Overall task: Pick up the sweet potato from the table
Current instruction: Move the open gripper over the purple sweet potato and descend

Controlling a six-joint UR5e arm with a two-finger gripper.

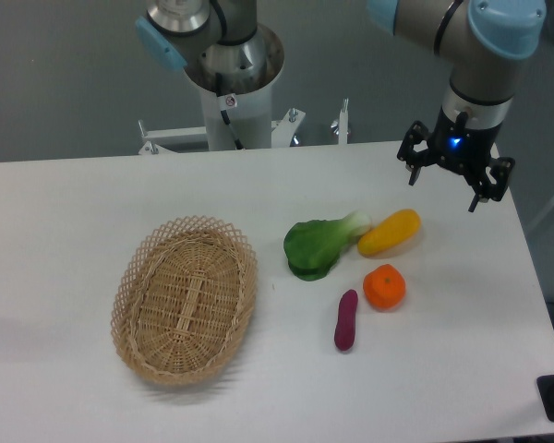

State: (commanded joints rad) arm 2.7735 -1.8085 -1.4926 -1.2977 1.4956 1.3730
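Arm: silver-grey tube links, light blue joint caps. Wrist ends in a grey cylinder with a black band. Gripper: black, two fingers, small blue light lit. Base column: silver-white, black cable down its front.

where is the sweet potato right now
The sweet potato lies on the table, right of centre, just below-left of the orange and right of the basket.
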